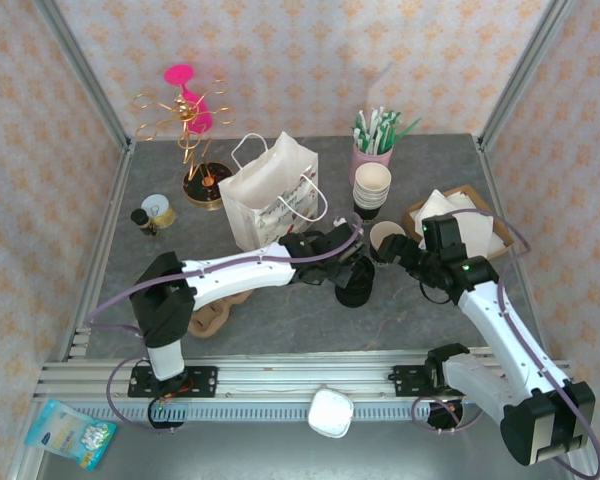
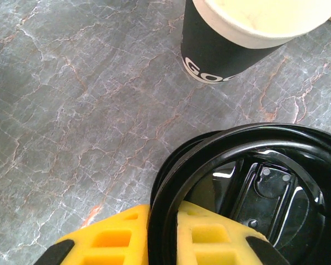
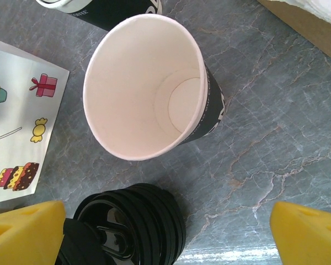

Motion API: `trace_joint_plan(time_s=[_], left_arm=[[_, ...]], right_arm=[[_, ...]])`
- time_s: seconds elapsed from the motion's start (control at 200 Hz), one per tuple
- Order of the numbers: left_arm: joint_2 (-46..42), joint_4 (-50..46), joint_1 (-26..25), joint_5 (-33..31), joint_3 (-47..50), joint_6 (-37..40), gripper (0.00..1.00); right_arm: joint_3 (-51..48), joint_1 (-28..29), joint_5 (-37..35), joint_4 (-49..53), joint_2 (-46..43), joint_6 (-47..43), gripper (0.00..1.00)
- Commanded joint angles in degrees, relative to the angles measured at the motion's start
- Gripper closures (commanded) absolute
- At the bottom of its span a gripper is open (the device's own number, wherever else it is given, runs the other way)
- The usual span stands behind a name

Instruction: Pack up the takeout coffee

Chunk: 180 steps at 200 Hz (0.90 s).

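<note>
**No lid on the cup yet**

The cup [image 3: 143,88] stands upright and empty on the tabletop [image 1: 280,330], a bit right of the middle. The left gripper [image 2: 160,232] pinches one black lid [image 2: 254,182] by its rim, right at the pile of lids [image 3: 138,221] beside the cup. The right gripper [image 3: 165,232] is wide open and holds nothing. Left to do: lid on, then cup into the paper bag [image 1: 270,190] (my guess). The tabletop is grey stone-look, and the walls [image 1: 310,60] have flowery paper.
</note>
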State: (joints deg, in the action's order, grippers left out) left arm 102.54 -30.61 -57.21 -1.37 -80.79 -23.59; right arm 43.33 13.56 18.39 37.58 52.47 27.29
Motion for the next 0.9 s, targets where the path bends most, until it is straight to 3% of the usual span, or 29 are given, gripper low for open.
trace_joint_plan(time_s=[0.0,0.21,0.45,0.656,0.896], left_arm=[[-3.79,1.72,0.55,1.77,1.59,-2.83,0.84],[-10.52,8.71,2.54,7.13,5.37,-9.61,0.84],[-20.05,23.83,5.67,16.75,12.23,-24.93,0.84],[-24.73,42.2,8.96,25.01,17.81,-40.13,0.84],[-22.75,63.04,10.94,32.22,19.44,-55.14,0.85]], right_arm=[[3.62,-0.65,1.61,1.63,-2.3,1.15,0.05],[9.28,-0.64,6.62,0.9,-7.16,4.36,0.04],[14.39,-0.7,14.8,-4.52,-9.78,7.17,0.04],[17.19,-0.65,23.17,-14.24,-11.41,13.46,0.02],[17.0,-0.72,28.81,-26.07,-10.81,22.09,0.0]])
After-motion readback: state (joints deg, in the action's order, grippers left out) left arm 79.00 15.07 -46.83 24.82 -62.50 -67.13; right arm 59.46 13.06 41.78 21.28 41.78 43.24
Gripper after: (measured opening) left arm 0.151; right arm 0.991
